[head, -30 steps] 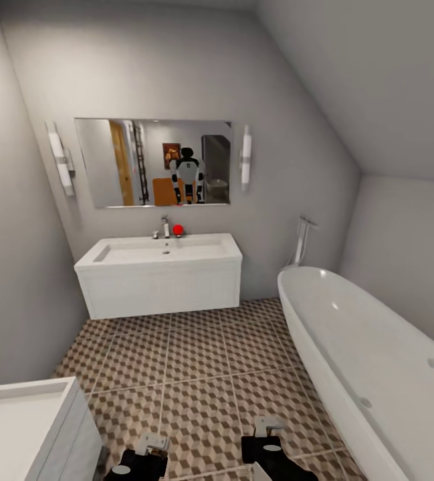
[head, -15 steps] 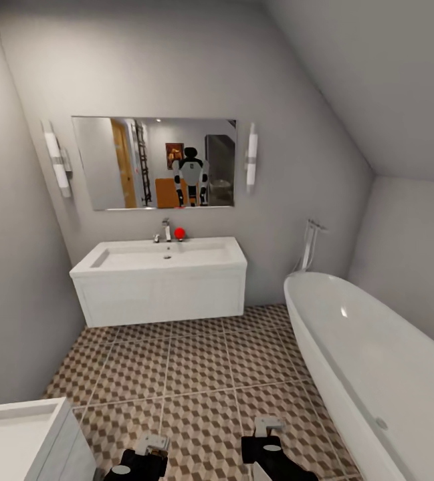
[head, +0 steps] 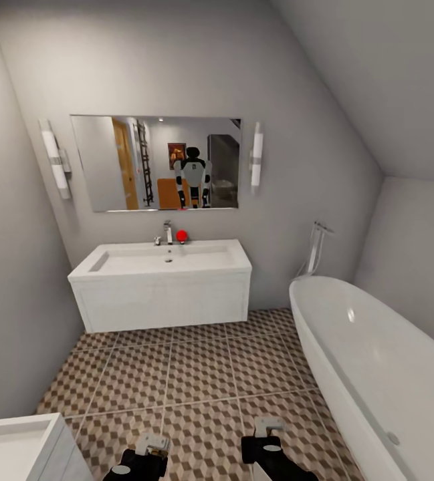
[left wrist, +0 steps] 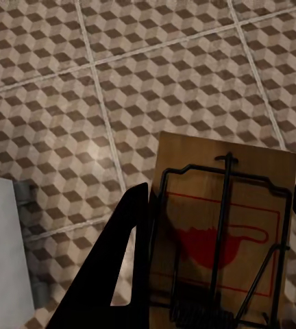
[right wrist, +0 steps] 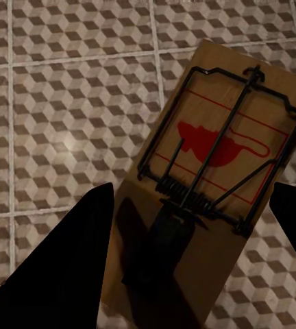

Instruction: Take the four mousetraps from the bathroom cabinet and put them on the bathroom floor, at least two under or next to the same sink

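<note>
Mousetraps show in both wrist views: one tan board [left wrist: 220, 233] with dark wire and a red mouse print sits between the dark fingers of the left gripper [left wrist: 216, 274], and a second mousetrap [right wrist: 213, 178] lies between the fingers of the right gripper [right wrist: 189, 267], tilted across that view. Each board hangs above the bathroom floor [head: 196, 374], whose cube-pattern tiles show behind it; the left fingers stand close against the board's edges and seem to grip it, while the right fingers stand wider than the board — whether they clamp it cannot be told. In the head view both grippers sit at the near edge, the left gripper [head: 151, 446] left of the right gripper [head: 268, 427], over the tiles. Far across the floor a white sink vanity [head: 163, 284] stands against the back wall, with a faucet [head: 168, 232] and a small red object [head: 181, 235] just beside it on the far rim. Above hangs a mirror [head: 156, 164] between two wall lights. A white bathtub [head: 377, 361] runs along the right side, and the corner of another white unit [head: 16, 447] sits near left.
</note>
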`<state>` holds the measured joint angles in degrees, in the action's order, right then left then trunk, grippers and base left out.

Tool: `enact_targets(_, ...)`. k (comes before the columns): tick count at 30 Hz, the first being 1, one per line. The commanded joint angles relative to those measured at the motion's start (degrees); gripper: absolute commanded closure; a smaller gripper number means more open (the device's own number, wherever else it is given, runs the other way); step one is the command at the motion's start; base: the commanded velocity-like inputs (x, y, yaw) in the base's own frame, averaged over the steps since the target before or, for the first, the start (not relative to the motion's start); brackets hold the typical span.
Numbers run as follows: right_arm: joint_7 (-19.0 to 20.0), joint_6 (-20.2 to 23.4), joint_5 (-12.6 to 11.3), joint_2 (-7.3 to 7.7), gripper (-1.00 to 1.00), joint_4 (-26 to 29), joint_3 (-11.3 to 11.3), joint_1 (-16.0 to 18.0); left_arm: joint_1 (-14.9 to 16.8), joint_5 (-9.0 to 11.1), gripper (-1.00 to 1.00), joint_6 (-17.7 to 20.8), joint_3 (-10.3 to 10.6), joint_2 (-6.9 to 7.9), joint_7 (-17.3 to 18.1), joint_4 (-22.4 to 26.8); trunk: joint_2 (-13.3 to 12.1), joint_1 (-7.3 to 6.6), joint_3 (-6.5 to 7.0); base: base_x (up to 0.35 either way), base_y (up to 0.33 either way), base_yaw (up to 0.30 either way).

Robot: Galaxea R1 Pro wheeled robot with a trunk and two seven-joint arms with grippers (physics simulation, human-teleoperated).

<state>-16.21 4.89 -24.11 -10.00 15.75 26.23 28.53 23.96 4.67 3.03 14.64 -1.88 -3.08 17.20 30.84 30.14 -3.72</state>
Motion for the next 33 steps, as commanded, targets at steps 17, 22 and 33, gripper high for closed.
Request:
enact_targets(17,-0.4,0.4,-0.1,0.0,1.0,0.1,0.3,0.0,0.0,0.4,1.0,0.3,0.5,0.04,-0.3,0.1,0.1,0.04,-0.11,0.178,-0.004,0.034)
enact_targets(22,-0.4,0.4,-0.1,0.0,1.0,0.1,0.3,0.0,0.0,0.4,1.0,0.3,0.5,0.04,-0.3,0.1,0.1,0.04,-0.11,0.251,-0.059,0.191)
enact_targets(33,-0.4,0.4,-0.1,0.0,1.0,0.1,0.3,0.0,0.0,0.4,1.0,0.3,0.5,0.04,-0.3,0.1,0.1,0.04,-0.11,0.174,-0.042,0.113)
